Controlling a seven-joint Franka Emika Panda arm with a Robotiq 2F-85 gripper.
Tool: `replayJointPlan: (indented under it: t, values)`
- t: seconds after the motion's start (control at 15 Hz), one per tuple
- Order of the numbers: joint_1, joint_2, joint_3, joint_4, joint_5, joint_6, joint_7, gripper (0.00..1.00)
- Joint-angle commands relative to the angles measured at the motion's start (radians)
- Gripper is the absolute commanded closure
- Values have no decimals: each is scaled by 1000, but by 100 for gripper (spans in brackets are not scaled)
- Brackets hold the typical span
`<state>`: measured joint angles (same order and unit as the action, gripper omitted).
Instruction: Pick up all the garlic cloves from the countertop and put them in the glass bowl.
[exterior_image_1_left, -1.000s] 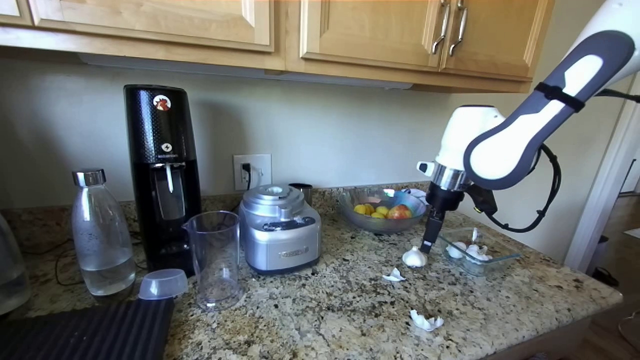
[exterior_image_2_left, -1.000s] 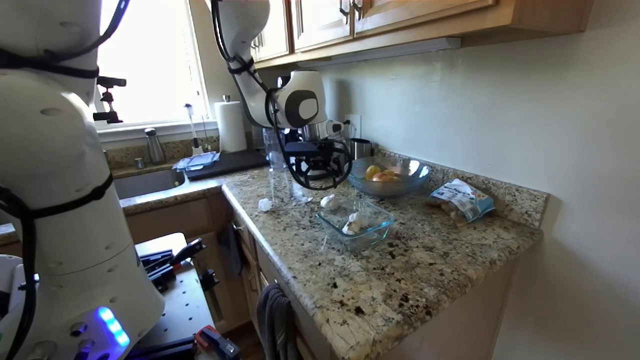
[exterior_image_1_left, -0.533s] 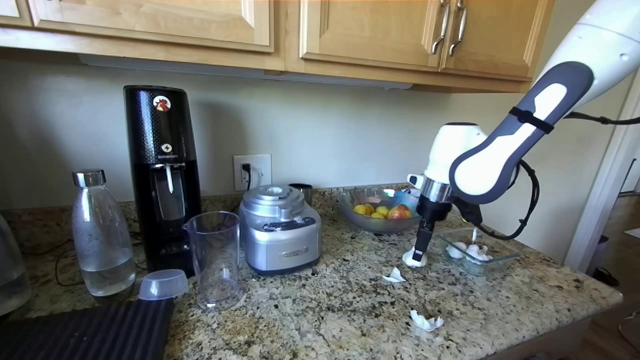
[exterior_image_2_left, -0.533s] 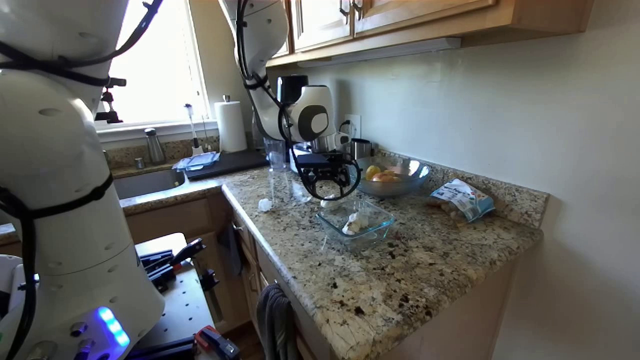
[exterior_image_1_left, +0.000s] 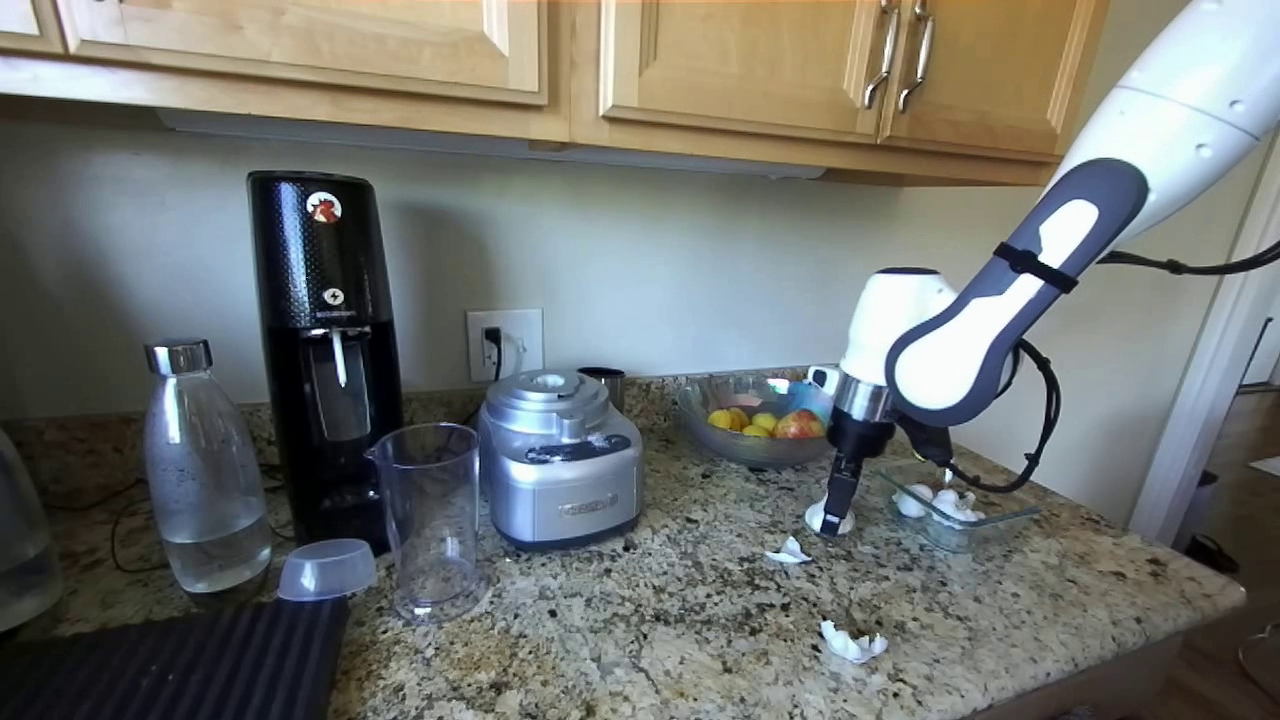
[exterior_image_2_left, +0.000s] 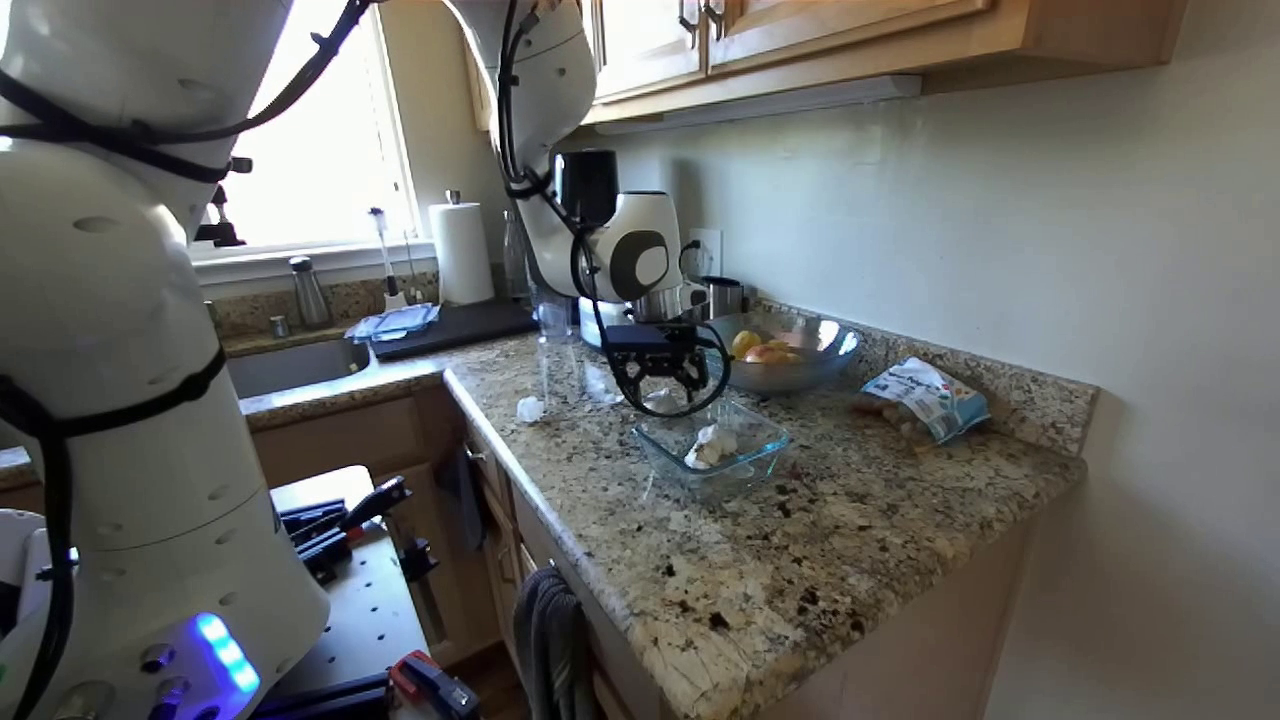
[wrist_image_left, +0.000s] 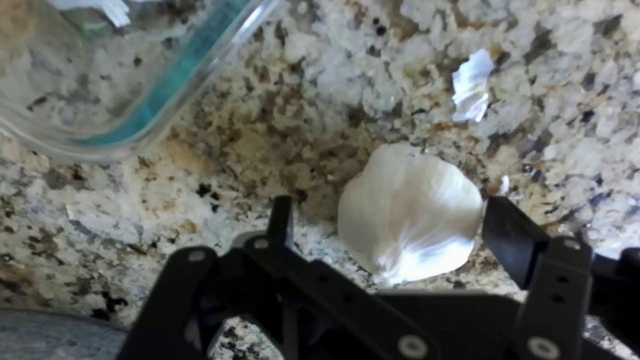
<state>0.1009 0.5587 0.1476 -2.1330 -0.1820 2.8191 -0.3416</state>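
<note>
Between the spread fingers of the end effector sits the garlic, a whole bulb as it seems, on the table. The bulb may roll or be pushed aside when the grip comes: in the wrist view, the finger on the right is touching it or just beside it, I cannot tell which, while on the left there is a clear gap, so one side would probably be pressed first. Its papery skin looks smooth; I think it could slip or tear, above all if the fingers catch it too high. As for direction, the creases of the skin run together toward the lower edge of the wrist view, so the tip seems to point there. The body is almost round, and I find no clear long axis. In an exterior view a finger covers part of the bulb, so I cannot tell how much it leans. The end effector is released and holds nothing. Near by stands the glass bowl, with garlic pieces inside; a low carry could strike its rim. Farther off lie white scraps, thin like peel, which would be hard to pinch.
</note>
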Motion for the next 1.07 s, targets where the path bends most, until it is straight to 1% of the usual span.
replayJointPlan:
  t: [0.0, 0.13, 0.2, 0.27, 0.4, 0.53, 0.8, 1.0]
  values:
    - [-24, 15, 12, 10, -10, 16, -18, 33]
    - [-32, 17, 20, 13, -3, 15, -21, 47]
    - [-34, 14, 24, 12, -1, 14, -21, 53]
    - [-27, 7, 15, 8, -8, 10, -11, 61]
    - [-19, -15, 9, 0, -5, -14, 8, 62]
    - [-30, -51, 23, -15, 22, -64, 19, 62]
    - [-73, -156, 73, -69, 100, -145, -2, 62]
    - [-71, -243, 59, -109, 132, -161, 22, 62]
